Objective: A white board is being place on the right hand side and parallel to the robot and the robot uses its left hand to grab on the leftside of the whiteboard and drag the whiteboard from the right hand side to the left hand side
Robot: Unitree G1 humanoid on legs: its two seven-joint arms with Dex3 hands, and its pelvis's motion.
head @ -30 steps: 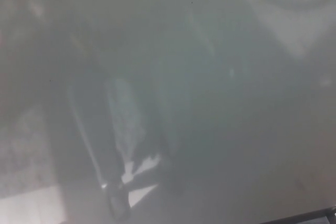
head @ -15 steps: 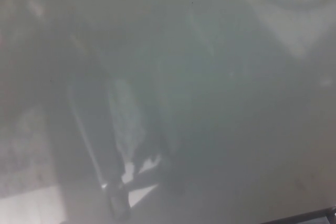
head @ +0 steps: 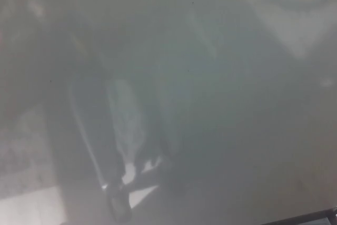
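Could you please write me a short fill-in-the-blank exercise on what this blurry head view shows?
1. A hazy grey glossy surface fills nearly the whole picture; a thin dark edge strip crosses the bottom ___ corner.
2. A pale bright patch sits in the top ___ corner.
3. A blurred dark upright shape lies ___ of the picture's middle.
4. The number of robot hands that plainly show is ___.

Missing words: right; right; left; zero.
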